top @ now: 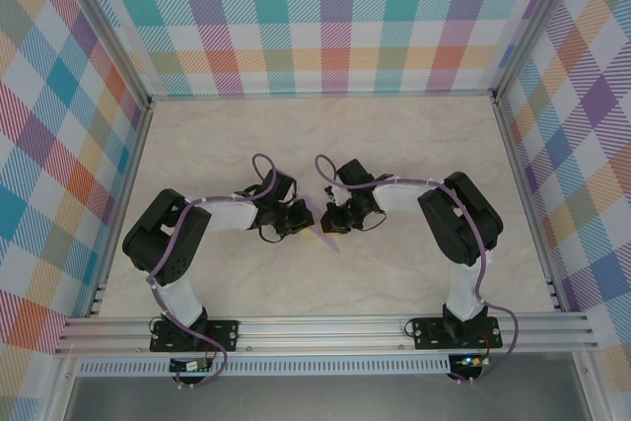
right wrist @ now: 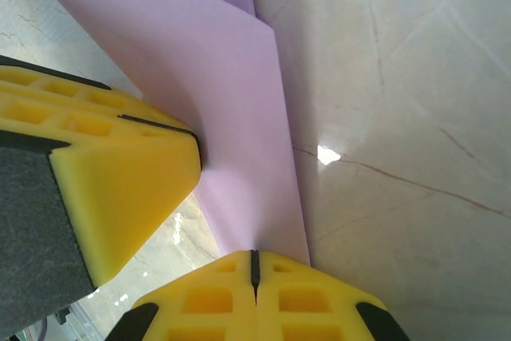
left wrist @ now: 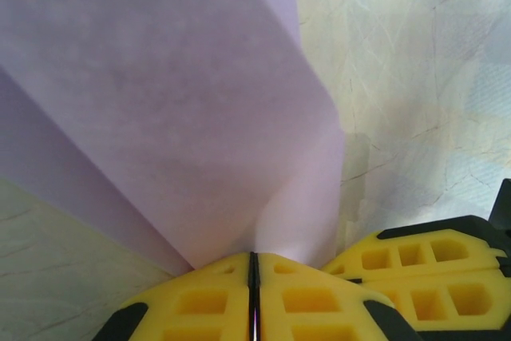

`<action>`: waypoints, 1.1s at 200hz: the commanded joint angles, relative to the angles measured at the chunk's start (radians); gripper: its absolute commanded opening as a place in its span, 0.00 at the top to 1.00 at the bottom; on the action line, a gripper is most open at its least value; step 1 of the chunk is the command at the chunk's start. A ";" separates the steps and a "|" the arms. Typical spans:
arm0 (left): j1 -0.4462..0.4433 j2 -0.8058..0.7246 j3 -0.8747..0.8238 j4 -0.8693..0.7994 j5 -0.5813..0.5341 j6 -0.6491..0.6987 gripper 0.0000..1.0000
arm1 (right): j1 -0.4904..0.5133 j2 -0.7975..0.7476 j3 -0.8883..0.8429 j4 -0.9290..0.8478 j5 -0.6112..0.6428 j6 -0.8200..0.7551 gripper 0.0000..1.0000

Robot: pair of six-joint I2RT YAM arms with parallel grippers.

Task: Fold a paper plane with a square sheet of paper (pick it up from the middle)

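Note:
The lavender sheet of paper (top: 322, 223) rests folded between my two grippers at the middle of the table, a narrow pointed strip seen from above. My left gripper (top: 304, 219) is shut on one edge of it. In the left wrist view the paper (left wrist: 176, 101) rises from the closed yellow fingertips (left wrist: 254, 265) with a crease running up it. My right gripper (top: 336, 216) is shut on the opposite edge. From the right wrist, the paper (right wrist: 235, 109) leaves the shut jaws (right wrist: 255, 261), and the left gripper's yellow fingers (right wrist: 120, 173) press against it nearby.
The marble-patterned tabletop (top: 414, 145) is bounded by aluminium rails and checked walls (top: 325, 17) on three sides. Both arms bend inward from their bases at the near edge, wrists almost touching.

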 commanded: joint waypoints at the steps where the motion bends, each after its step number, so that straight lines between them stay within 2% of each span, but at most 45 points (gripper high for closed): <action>1: -0.006 0.006 0.016 -0.098 -0.142 0.013 0.91 | 0.009 0.063 -0.028 -0.085 0.101 -0.029 1.00; 36: 0.001 -0.030 0.003 -0.143 -0.237 0.004 0.92 | 0.009 0.060 -0.042 -0.105 0.146 -0.038 1.00; 62: 0.026 -0.070 0.006 -0.160 -0.257 0.022 0.92 | 0.009 0.059 -0.044 -0.107 0.153 -0.042 1.00; 98: 0.051 -0.127 0.033 -0.149 -0.198 0.095 0.91 | 0.012 0.057 -0.044 -0.107 0.154 -0.046 1.00; 118: 0.045 -0.171 0.015 -0.059 -0.106 0.116 0.91 | 0.014 0.053 -0.042 -0.106 0.151 -0.045 1.00; 138: 0.025 -0.193 -0.008 0.001 -0.070 0.115 0.91 | 0.017 0.052 -0.041 -0.106 0.149 -0.044 1.00; 181: -0.019 -0.113 -0.006 0.064 -0.034 0.107 0.91 | 0.018 0.058 -0.041 -0.104 0.147 -0.044 1.00; 220: -0.030 -0.042 0.035 0.036 -0.042 0.132 0.91 | 0.018 0.063 -0.039 -0.107 0.147 -0.044 1.00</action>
